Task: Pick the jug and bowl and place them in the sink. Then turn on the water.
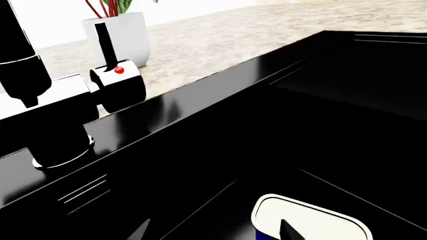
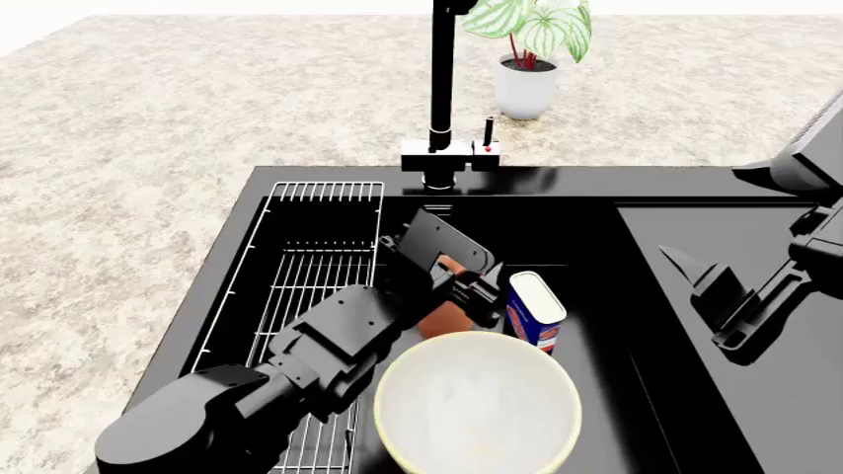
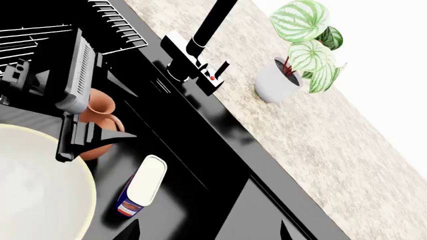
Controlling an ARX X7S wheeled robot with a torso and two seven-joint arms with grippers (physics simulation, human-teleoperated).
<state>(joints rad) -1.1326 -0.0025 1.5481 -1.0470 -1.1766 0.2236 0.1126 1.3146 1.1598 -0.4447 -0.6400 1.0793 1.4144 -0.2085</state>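
jug [image 3: 99, 116] and bowl [image 2: 477, 410] sit in the sink [image 2: 579, 212].

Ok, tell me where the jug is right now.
In the head view, the jug sits inside the sink, at the left gripper, between the wire rack and the blue-and-white canister, just behind the bowl.

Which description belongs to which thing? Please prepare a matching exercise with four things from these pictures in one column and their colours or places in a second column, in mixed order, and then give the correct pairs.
Things:
1. jug
2. bowl
3. plant pot
4. wire rack

Descriptions:
A. white, standing on the stone counter behind the faucet
B. silver, lying along the left side of the sink
C. terracotta brown, at the left gripper
D. cream with a pale yellow rim, nearest to the head camera

Pairs: 1-C, 2-D, 3-A, 4-B
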